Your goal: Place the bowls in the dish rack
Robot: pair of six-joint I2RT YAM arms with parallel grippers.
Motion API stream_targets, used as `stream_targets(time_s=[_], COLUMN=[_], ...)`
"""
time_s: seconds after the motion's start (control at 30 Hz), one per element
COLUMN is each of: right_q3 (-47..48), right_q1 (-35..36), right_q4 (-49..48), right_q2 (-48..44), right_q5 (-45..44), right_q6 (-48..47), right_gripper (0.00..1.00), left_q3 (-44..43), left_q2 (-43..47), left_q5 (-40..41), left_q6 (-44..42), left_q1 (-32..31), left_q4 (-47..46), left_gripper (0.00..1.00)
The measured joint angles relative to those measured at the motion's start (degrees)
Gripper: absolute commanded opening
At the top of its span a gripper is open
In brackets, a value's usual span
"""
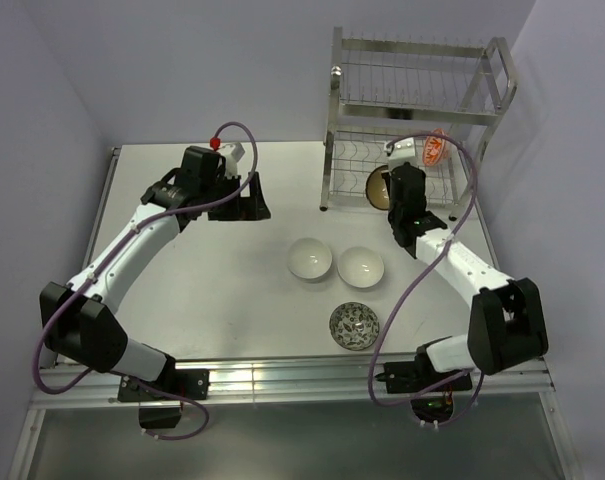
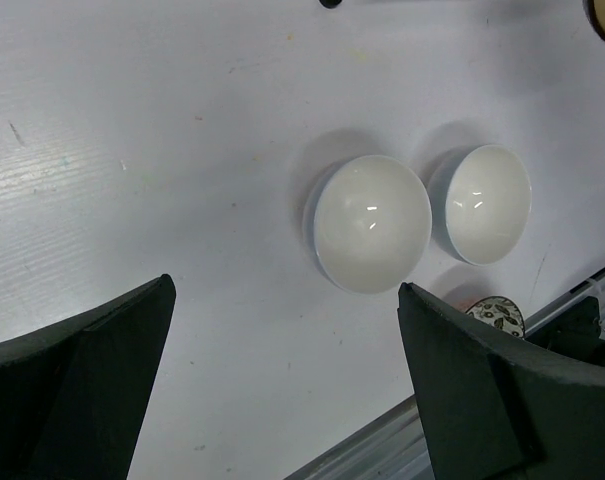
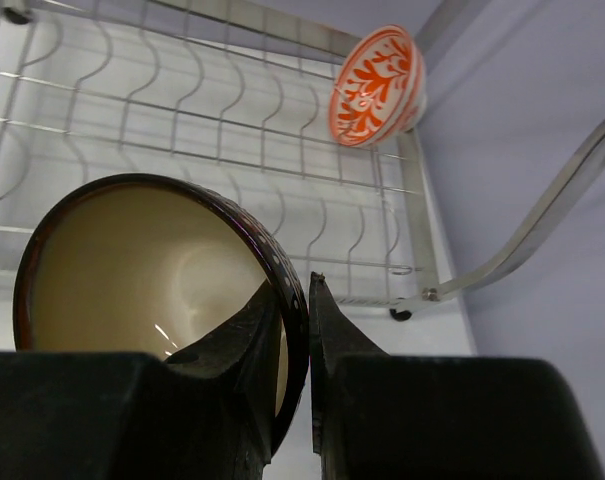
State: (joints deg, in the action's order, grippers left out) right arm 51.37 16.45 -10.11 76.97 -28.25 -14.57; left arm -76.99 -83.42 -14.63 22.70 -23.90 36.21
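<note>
Dark brown bowl (image 3: 152, 290) is standing on edge toward the 9 o'clock side of the dish rack's (image 1: 334, 120) lower tier. Its glossy tan inside is facing the right wrist camera and its axis is lying roughly level. The right hand (image 3: 295, 310) is clamping its rim at 3 o'clock, one finger inside and one outside; whether the bowl is resting on the wires, I cannot tell. At 1 o'clock from it, the orange-red patterned bowl (image 3: 375, 85) is sitting on edge in the far corner, leaving several curved slots free between them. On the bench (image 1: 212, 280), one plain white bowl (image 1: 310, 258) and a second white bowl (image 1: 361, 267) are sitting mouth-up, just apart. The grey-white patterned bowl (image 1: 354, 325) is lying at 6 o'clock of them, near the bench edge. The left hand (image 2: 287, 290) is hovering at 10 o'clock, fingers wide apart, gripping nothing.
</note>
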Motion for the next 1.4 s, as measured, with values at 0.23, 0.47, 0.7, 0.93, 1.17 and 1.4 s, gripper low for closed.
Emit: stream_targets(time_s=[0.23,0.47,0.7,0.93,1.17,1.4], right_q3=[0.0,0.2,3.7,5.8,7.2,12.7], right_q1=[-3.5,-5.5,-6.9,-7.9,-8.9,-10.0], right_q4=[-9.7,-18.1,-22.7,-24.8,-27.3,-28.3], right_q2=[8.5,13.4,18.5,22.8,26.4,31.5], right_q5=[-3.0,-3.8,-4.2,-4.4,-4.4,-4.8], right_q6=[-2.9,-5.8,-7.5,-8.5,-10.5,-12.5], right_gripper=[0.0,0.0,0.0,0.0,0.0,0.0], left_q3=[0.0,0.0,0.0,0.0,0.0,0.0], left_q2=[-1.8,-1.9,-1.9,-2.6,-2.8,-4.1], left_q5=[0.0,-0.1,-0.5,-0.5,-0.5,-0.5], left_q6=[-1.0,-1.1,-2.0,-2.8,-3.5,-3.6], left_q1=[1.3,3.0,4.0,4.2,4.8,5.4], left_q4=[0.0,0.0,-0.3,-0.5,-1.5,-2.5], left_gripper=[1.0,1.0,0.99,1.0,1.0,1.0])
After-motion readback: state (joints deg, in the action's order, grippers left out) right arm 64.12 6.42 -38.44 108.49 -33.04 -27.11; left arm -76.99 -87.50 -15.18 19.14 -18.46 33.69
